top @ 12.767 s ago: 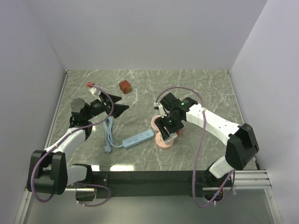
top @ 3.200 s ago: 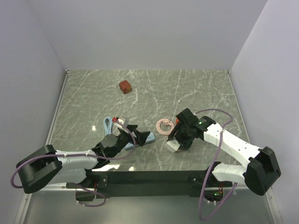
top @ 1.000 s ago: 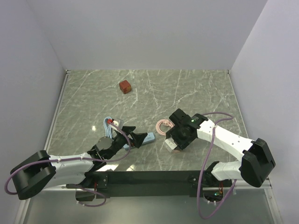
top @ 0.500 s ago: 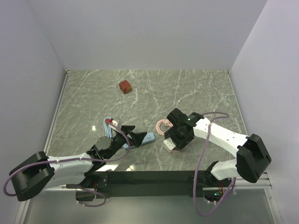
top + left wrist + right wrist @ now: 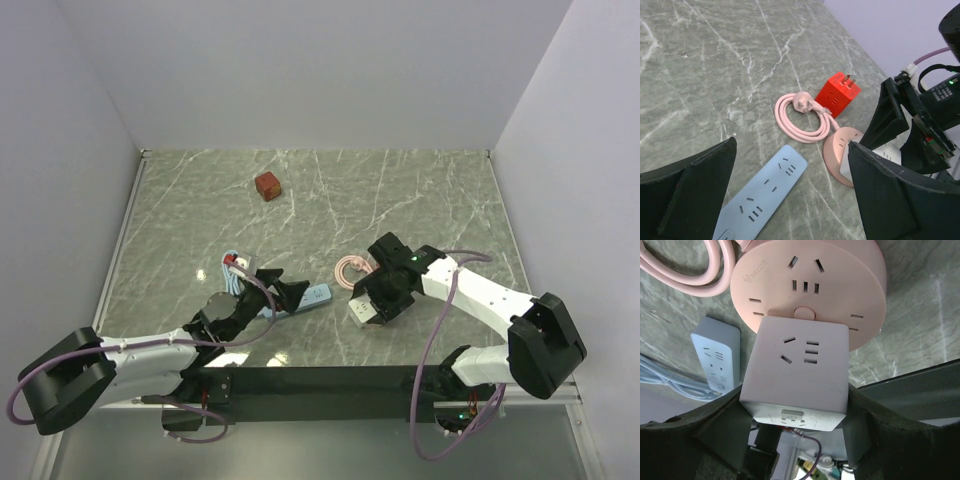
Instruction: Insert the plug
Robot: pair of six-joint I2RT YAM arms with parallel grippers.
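Your empty left gripper (image 5: pixel 792 150) is gaping toward the red plug (image 5: pixel 837 95) beyond the blue strip (image 5: pixel 762 200); your right gripper (image 5: pixel 795 405), nearer, is clamping a white cube (image 5: pixel 797 372).

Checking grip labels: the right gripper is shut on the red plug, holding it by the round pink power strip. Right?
No. The right gripper is shut on the white cube, holding it by the round pink power strip, as the right wrist view shows. The red plug lies free on the table in the left wrist view.
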